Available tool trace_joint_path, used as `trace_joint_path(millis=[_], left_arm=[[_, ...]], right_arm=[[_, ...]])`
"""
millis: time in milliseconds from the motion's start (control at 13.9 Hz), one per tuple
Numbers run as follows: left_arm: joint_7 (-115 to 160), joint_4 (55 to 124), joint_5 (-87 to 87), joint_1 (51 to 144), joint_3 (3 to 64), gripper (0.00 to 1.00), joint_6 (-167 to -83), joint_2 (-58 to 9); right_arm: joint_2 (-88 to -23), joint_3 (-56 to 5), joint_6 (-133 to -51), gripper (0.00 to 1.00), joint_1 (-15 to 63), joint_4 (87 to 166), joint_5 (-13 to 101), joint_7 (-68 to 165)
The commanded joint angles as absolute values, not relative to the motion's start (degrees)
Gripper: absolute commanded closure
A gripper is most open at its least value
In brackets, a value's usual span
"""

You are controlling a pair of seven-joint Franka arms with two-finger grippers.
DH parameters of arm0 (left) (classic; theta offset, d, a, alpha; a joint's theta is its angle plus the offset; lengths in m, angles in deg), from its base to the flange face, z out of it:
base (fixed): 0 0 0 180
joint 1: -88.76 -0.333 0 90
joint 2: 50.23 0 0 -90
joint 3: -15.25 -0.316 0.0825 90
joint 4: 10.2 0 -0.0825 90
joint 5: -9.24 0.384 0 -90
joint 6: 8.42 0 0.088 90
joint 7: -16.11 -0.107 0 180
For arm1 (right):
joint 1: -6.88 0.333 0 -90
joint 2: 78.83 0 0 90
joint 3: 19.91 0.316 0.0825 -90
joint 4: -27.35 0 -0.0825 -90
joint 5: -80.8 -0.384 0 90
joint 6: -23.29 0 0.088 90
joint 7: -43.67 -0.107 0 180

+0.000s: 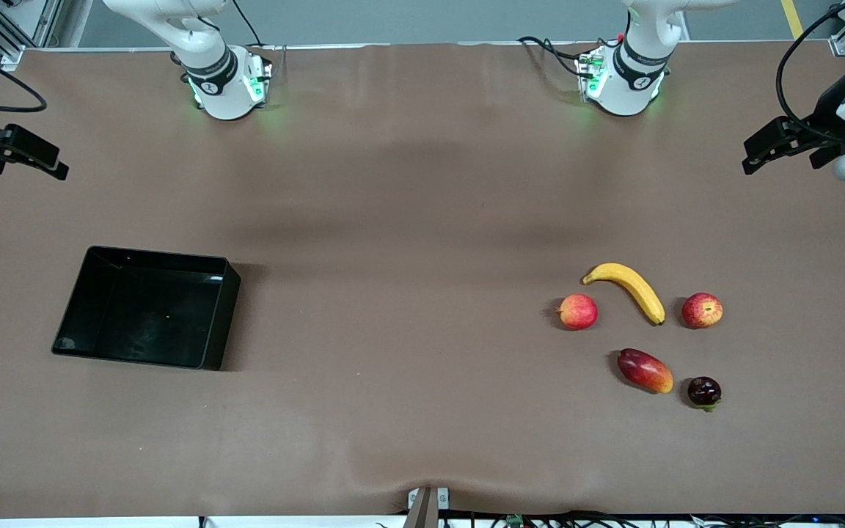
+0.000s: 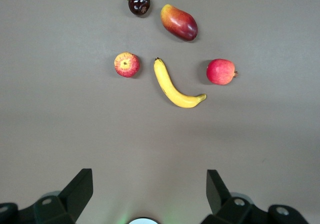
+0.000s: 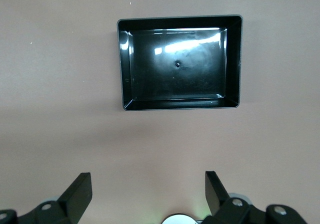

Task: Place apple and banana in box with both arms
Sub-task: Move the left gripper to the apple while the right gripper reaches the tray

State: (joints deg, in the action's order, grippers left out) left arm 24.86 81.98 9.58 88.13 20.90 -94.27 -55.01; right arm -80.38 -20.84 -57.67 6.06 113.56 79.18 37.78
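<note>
The apple [image 1: 702, 310] is red with yellow streaks and lies on the brown table at the left arm's end, beside the yellow banana [image 1: 629, 289]. Both show in the left wrist view, the apple [image 2: 127, 65] with its stem dimple up and the banana [image 2: 175, 84]. The black box [image 1: 147, 306] stands empty at the right arm's end and also shows in the right wrist view [image 3: 180, 62]. My left gripper [image 2: 150, 176] is open and empty, high over bare table between its base and the fruits. My right gripper [image 3: 148, 179] is open and empty, high over bare table short of the box.
A pinkish-orange round fruit [image 1: 577, 312] lies beside the banana toward the right arm's end. A red-yellow mango [image 1: 645, 370] and a dark round fruit [image 1: 704, 391] lie nearer the front camera. The arm bases [image 1: 224, 84] stand along the table's top edge.
</note>
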Motion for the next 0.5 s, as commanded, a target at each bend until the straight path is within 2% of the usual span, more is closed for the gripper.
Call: trace_joint_path(millis=[0, 288, 432], left_arm=[[24.98, 80.41, 10.65, 87.88, 21.14, 0.00, -93.15, -54.36], [24.81, 79.45, 11.70, 87.61, 20.61, 0.00, -93.06, -53.13], [24.72, 79.89, 11.88, 84.82, 20.61, 0.00, -93.41, -49.90]], right_arm=[[-80.94, -20.61, -56.69, 0.00, 5.30, 113.22, 80.97, 38.05], [-80.68, -20.52, -57.48, 0.00, 5.30, 113.22, 80.54, 37.79], [-80.68, -20.35, -57.66, 0.00, 5.82, 113.13, 81.06, 37.79]])
